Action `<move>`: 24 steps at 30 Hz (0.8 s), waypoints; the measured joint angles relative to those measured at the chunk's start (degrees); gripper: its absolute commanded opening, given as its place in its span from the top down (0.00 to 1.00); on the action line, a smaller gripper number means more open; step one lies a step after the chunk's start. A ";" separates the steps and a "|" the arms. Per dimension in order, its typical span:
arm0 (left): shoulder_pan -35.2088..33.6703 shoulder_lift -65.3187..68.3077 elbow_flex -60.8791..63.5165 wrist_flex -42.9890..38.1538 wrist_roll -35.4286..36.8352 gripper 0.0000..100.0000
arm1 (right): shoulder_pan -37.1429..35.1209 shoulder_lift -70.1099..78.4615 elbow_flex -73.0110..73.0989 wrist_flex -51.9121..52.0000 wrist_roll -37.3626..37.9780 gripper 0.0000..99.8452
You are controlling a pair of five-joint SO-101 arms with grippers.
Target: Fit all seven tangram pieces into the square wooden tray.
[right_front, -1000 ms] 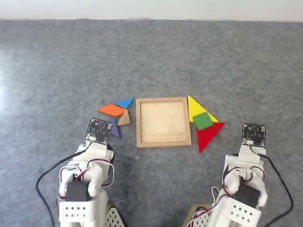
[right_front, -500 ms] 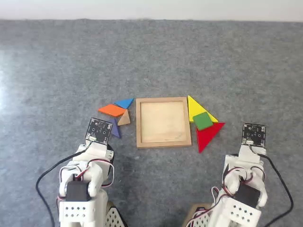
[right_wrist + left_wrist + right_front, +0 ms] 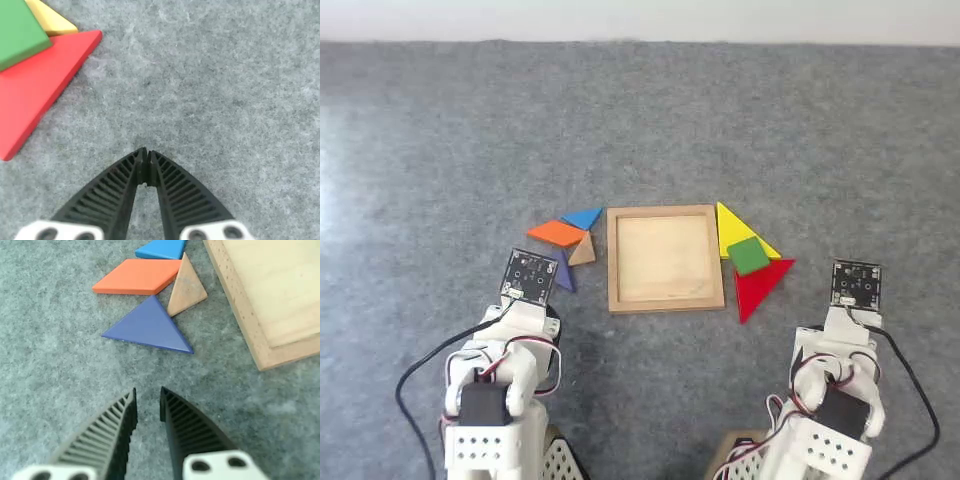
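These pieces look like thin painted wood, so I'd guess light, stiff and a bit slick on the faces. Nothing fragile, but they lie flat on the grey felt desk (image 3: 720, 120), so there isn't much edge to bite. I'd straddle a piece across two sides near a corner and press down into the felt a little so the tips get under the edge.

The tray (image 3: 613, 260) sits in the middle between both arms, with nothing in it. All seven pieces are outside it.

- **Left side:** the left pincer (image 3: 148, 391) is spread just a crack, holds nothing, and hovers over bare felt. The purple triangle (image 3: 150, 329) is right ahead of its tips, near but not touching, so it looks like the obvious first grab. Beyond it are the tan triangle (image 3: 186, 287), the orange piece (image 3: 136, 276) and the blue piece (image 3: 162, 248), all bunched beside the tray rim.
- **Right side:** the right pincer (image 3: 144, 152) is pressed together and empty. The red triangle (image 3: 35, 85) lies ahead and off to one side, apart from it. The green square (image 3: 17, 27) seems to sit partly on the red triangle and the yellow triangle (image 3: 50, 20), so I'd take it off first.
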 measured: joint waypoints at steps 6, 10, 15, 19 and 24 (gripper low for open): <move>0.00 0.00 0.00 0.00 0.00 0.92 | 0.00 0.00 0.00 0.00 -0.18 0.99; 0.00 0.00 0.00 0.00 0.00 0.92 | -0.97 0.00 0.00 2.90 -0.18 0.99; 0.00 0.00 0.00 0.00 0.00 0.92 | -2.99 0.00 0.00 4.57 -0.26 0.99; 0.00 0.00 0.00 0.00 0.00 0.92 | -9.32 0.00 0.00 4.57 -0.26 0.99; 0.00 0.00 0.00 0.00 0.00 0.92 | -17.32 0.00 0.00 4.57 -0.26 0.99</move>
